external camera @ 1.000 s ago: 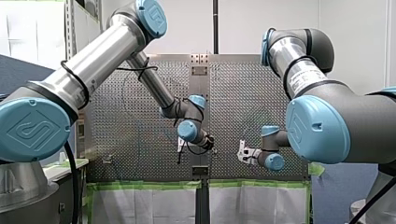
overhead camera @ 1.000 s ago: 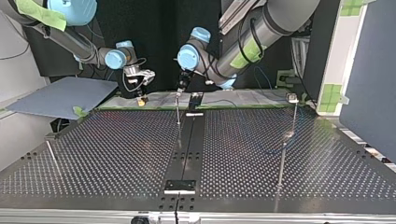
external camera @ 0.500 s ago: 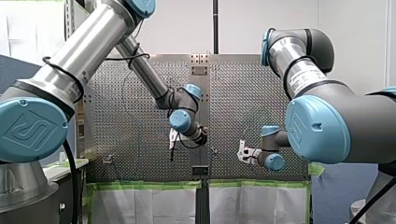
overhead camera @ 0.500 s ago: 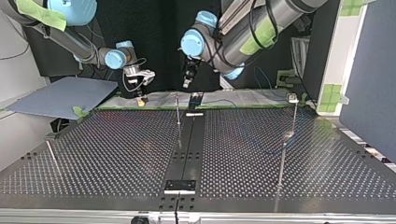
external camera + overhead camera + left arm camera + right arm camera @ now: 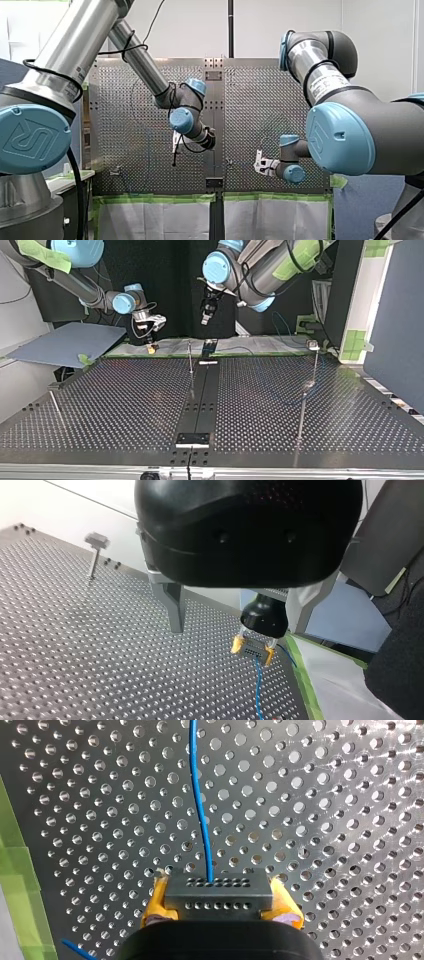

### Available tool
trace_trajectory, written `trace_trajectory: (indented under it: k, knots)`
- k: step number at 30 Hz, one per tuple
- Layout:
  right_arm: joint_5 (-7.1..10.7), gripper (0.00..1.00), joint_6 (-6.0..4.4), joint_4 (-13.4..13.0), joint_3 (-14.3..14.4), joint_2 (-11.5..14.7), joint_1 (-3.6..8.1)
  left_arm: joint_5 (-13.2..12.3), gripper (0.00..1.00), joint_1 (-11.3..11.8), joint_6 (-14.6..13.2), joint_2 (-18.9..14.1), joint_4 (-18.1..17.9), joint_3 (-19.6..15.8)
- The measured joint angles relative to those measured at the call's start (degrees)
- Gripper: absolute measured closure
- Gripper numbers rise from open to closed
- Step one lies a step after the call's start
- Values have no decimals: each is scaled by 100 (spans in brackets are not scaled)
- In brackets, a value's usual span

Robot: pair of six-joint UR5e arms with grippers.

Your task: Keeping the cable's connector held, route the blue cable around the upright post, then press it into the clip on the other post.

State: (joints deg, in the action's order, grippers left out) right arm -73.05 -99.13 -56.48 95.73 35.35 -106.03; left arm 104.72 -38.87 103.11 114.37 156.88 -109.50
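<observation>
**A:** Where's the blue cable (image 5: 200,815) right now?

**B:** One end sits in the connector (image 5: 218,890), a small grey block with rows of holes. From there it runs out ahead across the perforated table (image 5: 325,795). In the top view a faint blue line lies on the table's right half, near the tall post with the block-shaped head (image 5: 313,345).

**A:** And who has the connector?

**B:** My right tool (image 5: 252,649). Its yellow pads (image 5: 156,901) clamp the block from both sides, close to the green tape (image 5: 17,880) along the table's edge.

**A:** Does the cable go around the thin upright post (image 5: 190,359) in the middle?

**B:** I can't tell. The line is too faint there.

**A:** What about the other arm?

**B:** My left tool (image 5: 237,629) hangs in the air, clear of the table. Its metal fingers (image 5: 172,605) are spread wide with nothing between them. In the top view it is above and just right of the middle post, not touching it. From its own wrist camera, the right tool and connector show ahead through the gap.
</observation>
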Motion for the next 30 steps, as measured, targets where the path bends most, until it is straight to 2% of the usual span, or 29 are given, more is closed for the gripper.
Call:
trace_trajectory:
  k: [10, 15, 19, 30]
  knots:
    - [1, 100, -3, -3, -2, -4, -16, -21, 0, -1, 8, -584, -98, -586]
    - [0, 100, -2, -1, -2, -4, -17, -202, 0, -15, -46, -904, -106, -856]
    - [0, 100, 6, 5, 0, -4, -18, -294, 0, -21, -69, -1146, -207, -911]
    - [1, 100, 15, 13, -2, -5, -12, -300, 0, -15, -69, -1797, -385, -921]
